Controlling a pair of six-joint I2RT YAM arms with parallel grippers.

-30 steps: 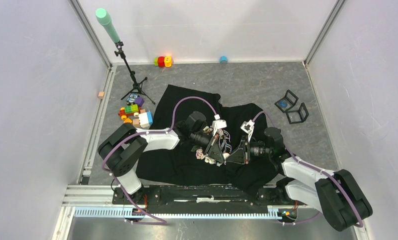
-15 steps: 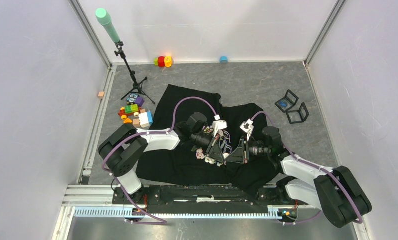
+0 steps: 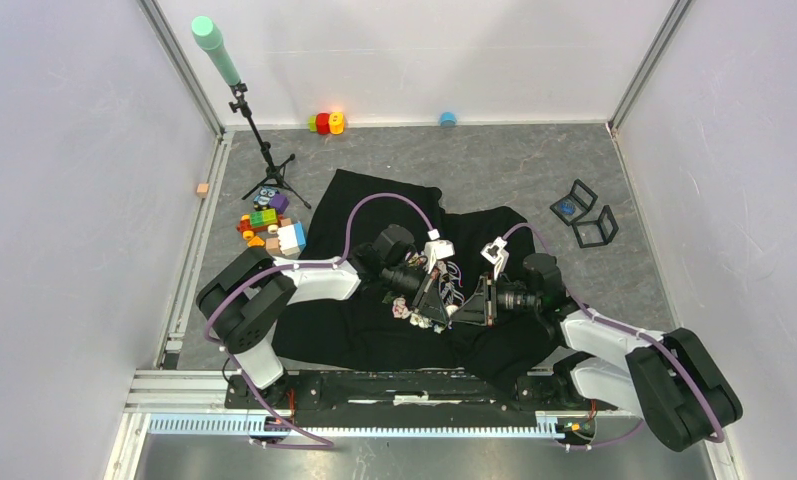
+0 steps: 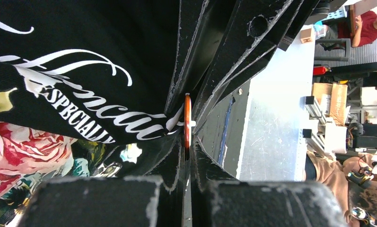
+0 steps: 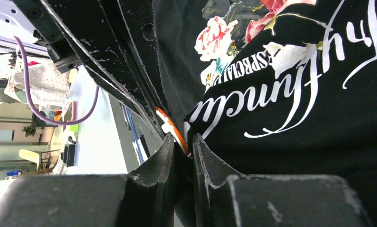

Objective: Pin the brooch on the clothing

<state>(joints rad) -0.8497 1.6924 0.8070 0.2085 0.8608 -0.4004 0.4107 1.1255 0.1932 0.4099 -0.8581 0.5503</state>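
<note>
Orange brooch [image 4: 187,120] edge-on against black T-shirt [image 4: 82,38]

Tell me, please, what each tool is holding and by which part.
The left tool and the right tool each pinch the orange brooch by its rim, at opposite edges, where a fold of the shirt meets it.

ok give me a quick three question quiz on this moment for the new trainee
1. True or false: the brooch sits between the jaws of the left gripper.
2. What colour is the brooch's edge? A green, B orange, C blue.
3. Fill in: the right gripper meets the left one over a black ____.
Key: 1 true; 2 B; 3 T-shirt.
</note>
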